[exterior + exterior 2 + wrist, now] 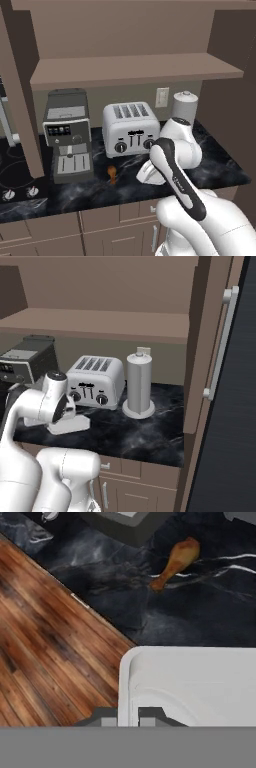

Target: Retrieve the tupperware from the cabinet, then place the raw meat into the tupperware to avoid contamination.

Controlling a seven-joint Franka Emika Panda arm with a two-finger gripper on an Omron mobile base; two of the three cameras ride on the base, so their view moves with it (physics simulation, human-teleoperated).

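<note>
A dark marble counter (220, 165) runs beneath the open cabinet (135, 70). The tupperware (195, 682) is held up over its front edge, apparently pinched at the rim by the gripper (128, 718); the raw meat (175, 562) lies just left, within easy reach.

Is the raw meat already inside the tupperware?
No: in the hand view the raw meat lies on the dark counter, apart from the tupperware.

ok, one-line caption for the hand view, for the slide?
Hand camera over the white tupperware at the black counter's edge, raw meat lying just beyond it.
</note>
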